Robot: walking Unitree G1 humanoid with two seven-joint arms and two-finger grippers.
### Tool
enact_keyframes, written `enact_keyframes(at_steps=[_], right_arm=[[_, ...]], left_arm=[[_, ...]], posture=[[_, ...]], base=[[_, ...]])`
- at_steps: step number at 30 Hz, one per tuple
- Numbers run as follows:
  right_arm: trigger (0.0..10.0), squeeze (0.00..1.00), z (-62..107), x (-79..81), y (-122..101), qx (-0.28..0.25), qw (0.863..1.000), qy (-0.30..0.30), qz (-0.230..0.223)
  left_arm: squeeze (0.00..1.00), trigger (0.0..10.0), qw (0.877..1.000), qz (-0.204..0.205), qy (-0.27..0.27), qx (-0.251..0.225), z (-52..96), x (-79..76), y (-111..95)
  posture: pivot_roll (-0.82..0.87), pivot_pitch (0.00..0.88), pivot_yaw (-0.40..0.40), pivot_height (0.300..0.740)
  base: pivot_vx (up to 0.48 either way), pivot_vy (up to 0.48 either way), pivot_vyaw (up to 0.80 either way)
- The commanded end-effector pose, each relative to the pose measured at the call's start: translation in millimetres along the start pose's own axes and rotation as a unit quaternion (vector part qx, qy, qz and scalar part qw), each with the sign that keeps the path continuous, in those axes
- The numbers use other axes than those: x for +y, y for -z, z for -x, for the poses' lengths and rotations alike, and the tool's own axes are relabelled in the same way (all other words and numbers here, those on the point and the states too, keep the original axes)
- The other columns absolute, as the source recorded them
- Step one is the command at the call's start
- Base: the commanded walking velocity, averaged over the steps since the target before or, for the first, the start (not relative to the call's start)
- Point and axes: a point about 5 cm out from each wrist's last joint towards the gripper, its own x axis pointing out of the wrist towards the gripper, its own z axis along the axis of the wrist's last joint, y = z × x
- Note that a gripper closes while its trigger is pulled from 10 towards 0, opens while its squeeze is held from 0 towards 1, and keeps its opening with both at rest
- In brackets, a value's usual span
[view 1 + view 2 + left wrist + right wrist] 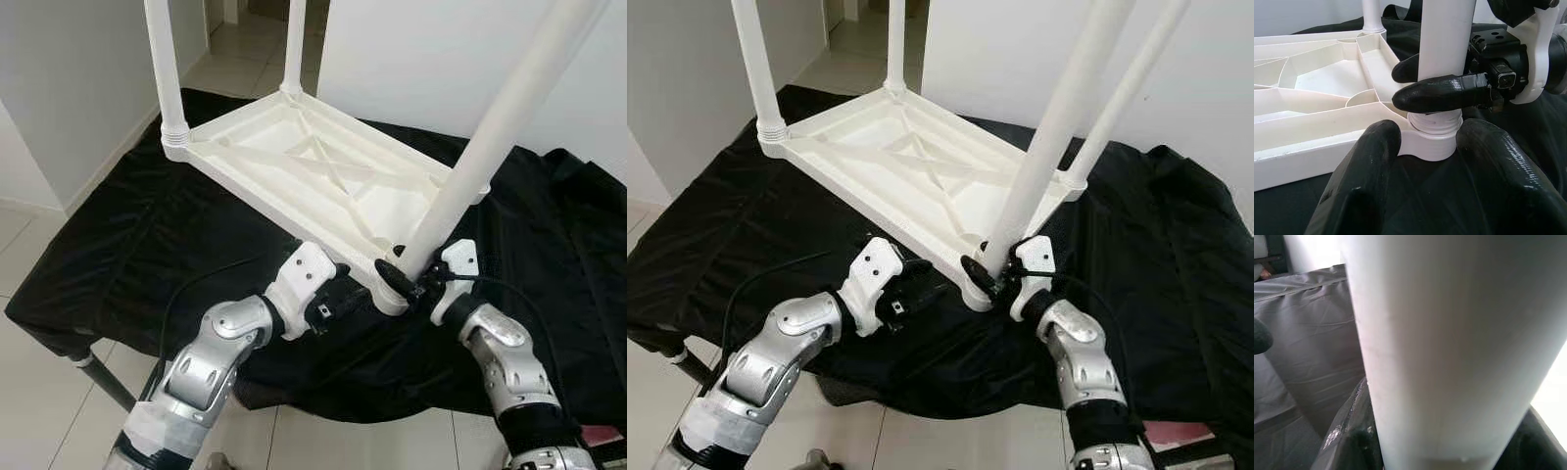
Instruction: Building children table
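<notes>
Table leg (460, 181) in right hand (407, 279)

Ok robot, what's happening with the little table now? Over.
Right gripper shut on near leg just above its socket. Left gripper open beside that corner. Table upside down on black cloth, four legs standing. Nothing in the way.

Left gripper (1425, 147) reaching forward with fingers spread apart, right gripper (404, 277) clamping its black fingers (1442, 93) together, both silver arms bending inward
</notes>
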Motion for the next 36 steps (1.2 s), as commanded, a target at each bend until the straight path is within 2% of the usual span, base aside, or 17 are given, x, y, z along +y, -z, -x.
enact_keyframes(at_steps=[1, 4, 10, 14, 16, 17, 20, 25, 28, 29, 30, 33, 35, 36], right_arm=[[10.0, 0.00, 3.6, 0.2, -1.6, -0.008, 1.000, 0.018, -0.012], [10.0, 0.00, 5.9, 1.2, -4.3, -0.018, 0.999, 0.037, -0.032], [10.0, 0.00, 10.1, 3.0, -8.6, -0.032, 0.996, 0.070, -0.040], [10.0, 0.00, 13.5, 6.0, -8.8, -0.034, 0.992, 0.115, -0.043], [10.0, 0.00, 17.4, 8.4, -8.0, -0.046, 0.982, 0.175, -0.060], [10.0, 0.00, 17.4, 8.4, -8.0, -0.046, 0.982, 0.175, -0.060], [10.0, 0.00, 20.6, 15.1, -2.2, -0.039, 0.966, 0.244, -0.074], [10.0, 0.00, 22.3, 19.4, 2.6, -0.027, 0.954, 0.287, -0.078], [10.0, 0.00, 25.5, 19.5, 5.7, -0.012, 0.933, 0.352, -0.066], [10.0, 0.00, 25.5, 19.5, 5.7, -0.012, 0.933, 0.352, -0.066], [10.0, 0.00, 23.8, 21.2, 6.1, -0.012, 0.927, 0.367, -0.080], [10.0, 0.00, 19.2, 25.0, 4.2, -0.017, 0.928, 0.363, -0.084], [10.0, 0.00, 13.4, 30.8, -0.7, -0.029, 0.936, 0.340, -0.083], [10.0, 0.00, 13.4, 30.8, -0.7, -0.029, 0.936, 0.340, -0.083]], left_arm=[[0.00, 10.0, 1.000, 0.005, -0.007, 0.007, -1.8, -2.3, 4.8], [0.00, 10.0, 1.000, 0.006, -0.005, 0.007, -1.8, -3.3, 5.2], [0.00, 10.0, 1.000, 0.007, -0.001, 0.007, -1.3, -5.3, 5.6], [0.00, 10.0, 1.000, 0.007, 0.000, 0.007, -1.2, -5.8, 5.4], [0.00, 10.0, 1.000, 0.006, 0.000, 0.008, -1.0, -5.7, 5.2], [0.00, 10.0, 1.000, 0.006, 0.000, 0.008, -1.0, -5.7, 5.2], [0.00, 10.0, 1.000, 0.006, 0.000, 0.009, 0.2, -6.6, 5.7], [0.00, 10.0, 1.000, 0.007, 0.001, 0.009, 0.7, -7.6, 6.0], [0.00, 10.0, 1.000, 0.006, -0.002, 0.009, 0.7, -6.0, 6.0], [0.00, 10.0, 1.000, 0.006, -0.002, 0.009, 0.7, -6.0, 6.0], [0.00, 10.0, 1.000, 0.006, -0.002, 0.009, 0.7, -5.7, 6.0], [0.00, 10.0, 1.000, 0.007, -0.002, 0.008, 0.7, -5.7, 5.8], [0.00, 10.0, 1.000, 0.006, 0.002, 0.008, 0.0, -6.9, 5.5], [0.00, 10.0, 1.000, 0.006, 0.002, 0.008, 0.0, -6.9, 5.5]], posture=[[0.00, 0.036, -0.109, 0.740], [0.00, 0.038, -0.106, 0.740], [0.00, 0.037, -0.105, 0.740], [0.00, 0.037, -0.106, 0.740], [0.01, 0.039, -0.109, 0.740], [0.01, 0.039, -0.109, 0.740], [0.01, 0.041, -0.110, 0.740], [0.02, 0.041, -0.113, 0.740], [0.02, 0.039, -0.120, 0.740], [0.02, 0.039, -0.120, 0.740], [0.02, 0.038, -0.120, 0.740], [0.02, 0.035, -0.117, 0.740], [0.02, 0.031, -0.118, 0.740], [0.02, 0.031, -0.118, 0.740]], base=[[0.000, 0.000, 0.00], [0.000, 0.000, 0.00], [0.000, 0.000, 0.00], [0.000, 0.000, 0.00], [0.000, 0.000, 0.00], [0.000, 0.000, 0.00], [0.000, 0.000, 0.00], [0.000, 0.000, 0.00], [0.000, 0.000, 0.00], [0.000, 0.000, 0.00], [0.000, 0.000, 0.00], [0.000, 0.000, 0.00], [0.000, 0.000, 0.00], [0.000, 0.000, 0.00]])
